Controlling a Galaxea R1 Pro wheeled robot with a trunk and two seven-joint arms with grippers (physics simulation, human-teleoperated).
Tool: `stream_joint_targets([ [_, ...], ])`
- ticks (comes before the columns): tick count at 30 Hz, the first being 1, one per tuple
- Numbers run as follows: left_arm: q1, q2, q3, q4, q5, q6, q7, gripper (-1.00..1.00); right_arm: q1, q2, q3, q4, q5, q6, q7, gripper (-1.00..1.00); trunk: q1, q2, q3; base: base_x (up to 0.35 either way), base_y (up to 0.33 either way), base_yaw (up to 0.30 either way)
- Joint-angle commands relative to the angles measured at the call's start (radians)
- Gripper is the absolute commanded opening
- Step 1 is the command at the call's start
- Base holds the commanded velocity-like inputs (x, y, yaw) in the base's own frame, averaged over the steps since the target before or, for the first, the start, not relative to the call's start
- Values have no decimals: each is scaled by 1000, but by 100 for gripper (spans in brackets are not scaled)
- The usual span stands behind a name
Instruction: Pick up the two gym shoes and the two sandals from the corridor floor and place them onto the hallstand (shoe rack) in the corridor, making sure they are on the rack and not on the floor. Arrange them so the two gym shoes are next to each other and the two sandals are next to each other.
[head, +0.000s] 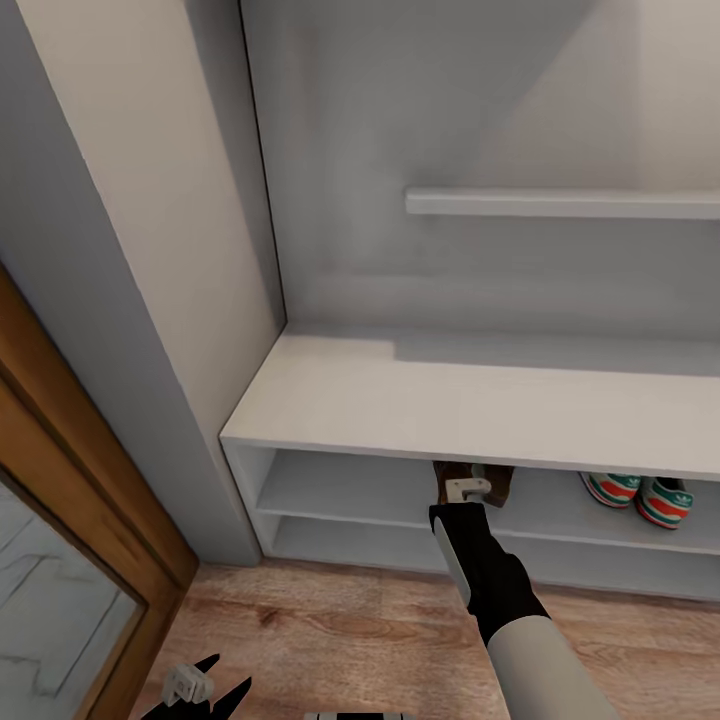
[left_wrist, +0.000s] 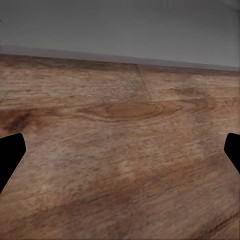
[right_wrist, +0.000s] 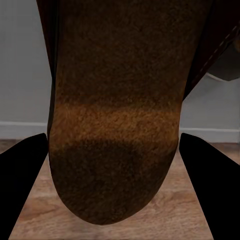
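Note:
The hallstand (head: 450, 400) is a light grey bench with two open tiers below its top. Two gym shoes (head: 640, 495), white with teal-and-orange backs, stand side by side on the upper tier at the right. My right gripper (head: 468, 492) reaches under the bench top to that tier, shut on a brown sandal (head: 500, 483). Its tan-brown footbed (right_wrist: 115, 125) lies between the dark fingers (right_wrist: 25, 190). The sandal sits left of the gym shoes with a gap between. My left gripper (head: 222, 682) hangs open and empty low over the corridor floor (left_wrist: 120, 125).
A floating grey shelf (head: 560, 203) juts out above the bench. A grey wall corner (head: 150, 250) and a wooden door frame (head: 90, 480) stand to the left. Wood-plank floor (head: 350, 630) lies in front of the bench.

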Motion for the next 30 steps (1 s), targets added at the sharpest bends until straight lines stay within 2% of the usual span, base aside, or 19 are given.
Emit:
stream_joint_targets([
  [1,-1,0,7,0,-4,-2,-5,100,0,0,1,-1,6,8,0,-100,0,0,-1,37,0,0],
  [8,-1,0,5,0,-4,-2,-5,100,0,0,1,-1,6,8,0,-100,0,0,-1,8,0,0],
  [13,-1,0,5,-1,-4,-2,-5,100,0,0,0,-1,6,8,0,-100,2,-2,-24,0,0,-91],
  [21,-1,0,7,-1,-3,-4,-5,100,0,0,0,-1,7,8,0,-100,2,-2,-26,4,0,-28],
  [30,-1,0,7,-1,-3,-5,-6,100,0,0,0,-1,8,8,0,-100,2,-2,-26,116,0,-1],
])
